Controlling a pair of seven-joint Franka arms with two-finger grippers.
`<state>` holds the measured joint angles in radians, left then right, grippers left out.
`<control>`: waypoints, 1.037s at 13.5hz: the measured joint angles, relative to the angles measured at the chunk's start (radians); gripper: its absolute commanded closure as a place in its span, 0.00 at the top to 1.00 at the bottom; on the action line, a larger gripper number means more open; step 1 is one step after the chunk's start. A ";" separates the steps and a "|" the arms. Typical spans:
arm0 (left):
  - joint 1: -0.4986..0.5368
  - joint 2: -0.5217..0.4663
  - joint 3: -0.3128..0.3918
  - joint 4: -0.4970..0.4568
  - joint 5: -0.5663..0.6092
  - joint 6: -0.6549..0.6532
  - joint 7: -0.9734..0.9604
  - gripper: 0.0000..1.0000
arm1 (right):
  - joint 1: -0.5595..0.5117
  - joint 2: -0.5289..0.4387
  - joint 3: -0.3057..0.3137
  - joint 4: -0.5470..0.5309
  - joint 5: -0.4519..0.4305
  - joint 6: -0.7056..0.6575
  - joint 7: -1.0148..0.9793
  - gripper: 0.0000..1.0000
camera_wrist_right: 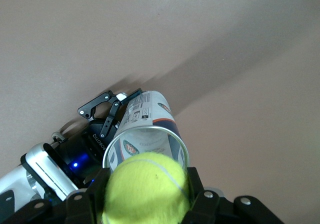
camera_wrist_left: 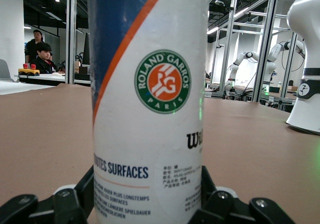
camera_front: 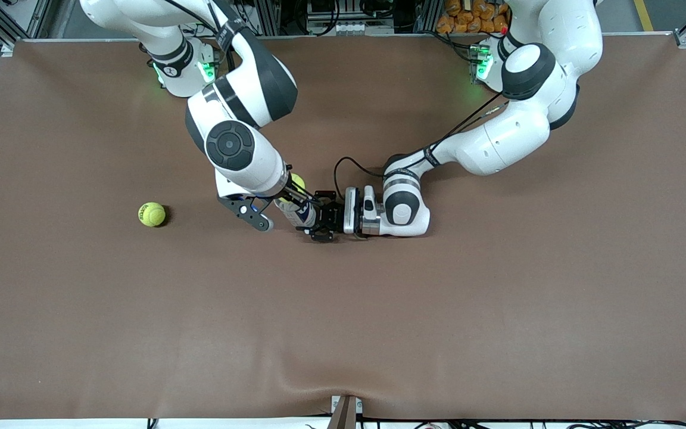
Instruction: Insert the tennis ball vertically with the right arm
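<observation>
Right gripper [camera_wrist_right: 145, 204]: clenched on your fuzzy yellow-green tennis ball [camera_wrist_right: 145, 189], over the can mouth.
Left gripper [camera_wrist_left: 150, 204]: clamps the upright white-and-blue plastic ball can [camera_wrist_left: 150, 99] mid-table.
Risk: your ball may catch the rim, tipping the can.

Two tennis balls are showing: one [camera_front: 152, 214] lying on the table [camera_front: 498, 310], one [camera_wrist_right: 146, 188] in a pincer. One ball can [camera_wrist_left: 150, 104] is standing upright. Two arms are reaching in.

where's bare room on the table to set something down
Bare brown table nearer the front camera than both grippers. Crowded mid-table: left gripper grips the upright ball can, right gripper holds a tennis ball over it. A loose ball lies toward the right arm's end.
</observation>
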<state>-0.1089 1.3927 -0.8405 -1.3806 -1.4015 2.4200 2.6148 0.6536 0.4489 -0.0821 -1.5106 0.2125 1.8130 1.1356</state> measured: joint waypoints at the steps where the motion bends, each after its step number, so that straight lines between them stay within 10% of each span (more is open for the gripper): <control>1: 0.000 0.000 0.000 0.000 0.000 0.000 0.000 0.81 | 0.000 0.003 0.000 0.000 0.000 0.001 0.000 1.00; 14: 0.001 0.000 0.002 0.002 -0.002 -0.003 0.001 0.81 | -0.135 -0.080 -0.046 -0.037 -0.116 -0.116 -0.241 1.00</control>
<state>-0.1081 1.3925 -0.8383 -1.3785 -1.4030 2.4170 2.6161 0.5182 0.3690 -0.1280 -1.5476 0.0967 1.6973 0.8943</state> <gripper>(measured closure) 0.194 0.000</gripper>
